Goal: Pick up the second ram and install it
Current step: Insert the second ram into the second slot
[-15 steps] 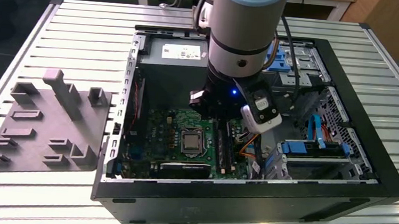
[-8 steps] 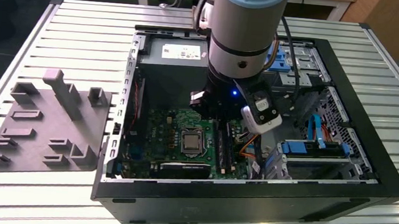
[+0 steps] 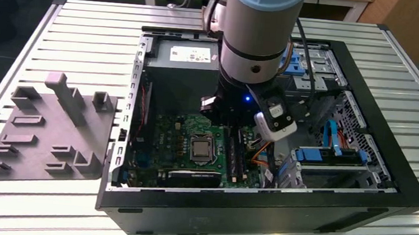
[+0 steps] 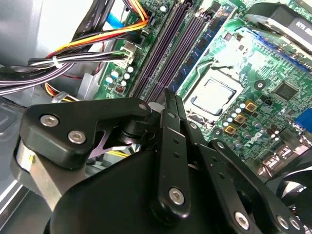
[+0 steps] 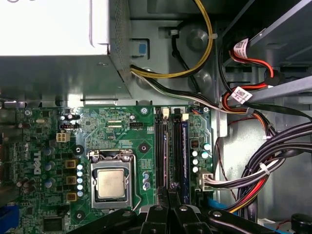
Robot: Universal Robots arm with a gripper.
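Exterior view: the arm reaches down into the open computer case on the tabletop. Its wrist hangs over the motherboard. The grey fixture tray lies outside the case, on the exterior view's left.

Second wrist view: the end effector is clenched, fingers pressed together with nothing visible between them. Its tip sits at the near end of the memory slots, between the cable bundle and the processor.

First wrist view: the fingertips line up with one slot. A thin edge-on strip stands in it, which I take for the second ram. I cannot confirm it is fully seated.

Judgement: the step in hand is pressing the stick home. The push should be straight down on the top edge and square to the slot. Any tilt risks one end riding high. The end latches are the check for seating.
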